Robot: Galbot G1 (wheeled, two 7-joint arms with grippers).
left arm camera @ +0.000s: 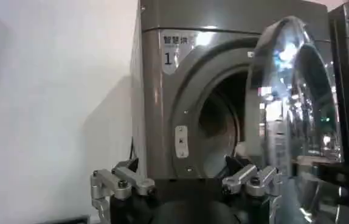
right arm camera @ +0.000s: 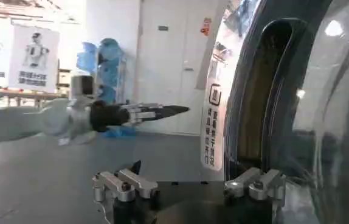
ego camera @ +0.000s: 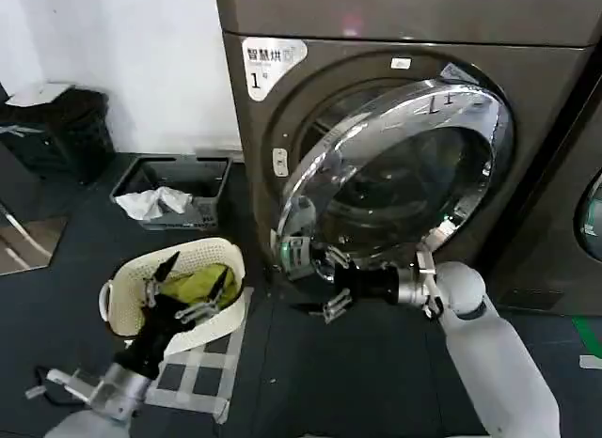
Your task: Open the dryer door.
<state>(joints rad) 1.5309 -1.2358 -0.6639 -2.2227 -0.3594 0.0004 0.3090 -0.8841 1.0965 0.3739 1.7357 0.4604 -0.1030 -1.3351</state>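
To my left I see a white laundry basket [ego camera: 127, 289] holding a yellow-green cloth [ego camera: 193, 284], a dark tray [ego camera: 212, 189] beyond it with a crumpled white cloth [ego camera: 149, 204] inside, and a black crate [ego camera: 58, 128] against the white wall [ego camera: 141, 53].

- We see the dryer door [ego camera: 390, 165]: shiny chrome rim, dark tinted glass.
- Left of it, our white basket [ego camera: 122, 288] holds yellow-green cloth [ego camera: 193, 286].
- Dryer body [ego camera: 282, 43]: grey-brown.
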